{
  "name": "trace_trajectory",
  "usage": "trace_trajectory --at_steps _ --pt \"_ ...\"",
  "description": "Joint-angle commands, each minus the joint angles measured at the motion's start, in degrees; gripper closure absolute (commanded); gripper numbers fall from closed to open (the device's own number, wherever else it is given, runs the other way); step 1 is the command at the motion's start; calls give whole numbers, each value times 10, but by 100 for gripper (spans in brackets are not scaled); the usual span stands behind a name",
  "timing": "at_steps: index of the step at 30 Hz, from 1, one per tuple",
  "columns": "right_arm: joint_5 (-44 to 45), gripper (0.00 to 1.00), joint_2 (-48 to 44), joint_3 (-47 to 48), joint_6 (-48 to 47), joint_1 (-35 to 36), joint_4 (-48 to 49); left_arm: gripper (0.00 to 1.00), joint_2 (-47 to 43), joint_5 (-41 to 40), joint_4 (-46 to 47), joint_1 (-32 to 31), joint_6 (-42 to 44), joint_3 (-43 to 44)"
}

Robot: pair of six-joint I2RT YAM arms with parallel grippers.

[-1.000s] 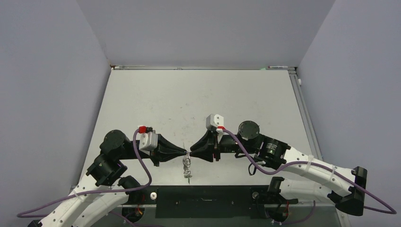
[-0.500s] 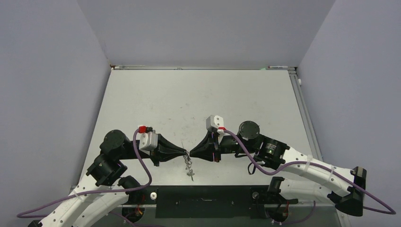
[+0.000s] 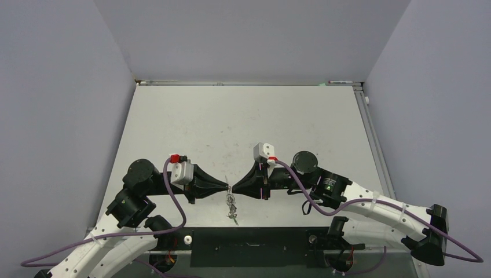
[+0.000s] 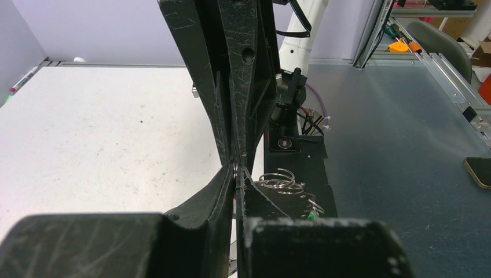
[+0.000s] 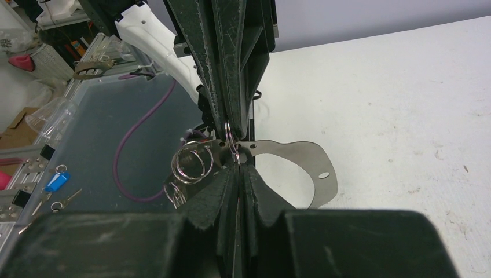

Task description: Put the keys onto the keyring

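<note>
Keyring (image 3: 231,204) | my left tool (image 3: 226,186) and right tool (image 3: 235,187) both clamped on it, tip-to-tip by tabletop's (image 3: 231,116) near edge | probably prying coil open

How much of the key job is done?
Picked up: the keyring is pinched between the left gripper and right gripper, both shut, tip to tip. In hand: they grip one ring; its other loops dangle. Left: I can't see any key threaded on, so that likely remains.
</note>
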Motion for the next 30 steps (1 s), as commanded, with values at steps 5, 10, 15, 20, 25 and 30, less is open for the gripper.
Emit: trace_trajectory --at_steps 5,10,15,20,25,30 --pt "-34 95 31 4 28 -5 91 100 -11 7 52 6 -12 8" --pt "-32 95 43 21 16 -9 83 100 -12 11 53 6 -13 7" --pt "-27 95 32 43 -2 -18 48 100 -9 23 58 6 -16 7" --pt "-25 95 16 60 -15 -26 15 100 -6 38 58 6 -19 6" --pt "-26 95 10 72 -22 -27 -7 100 -5 47 76 6 -22 4" --pt "-33 95 11 79 -18 -27 -15 100 -6 38 73 6 -18 5"
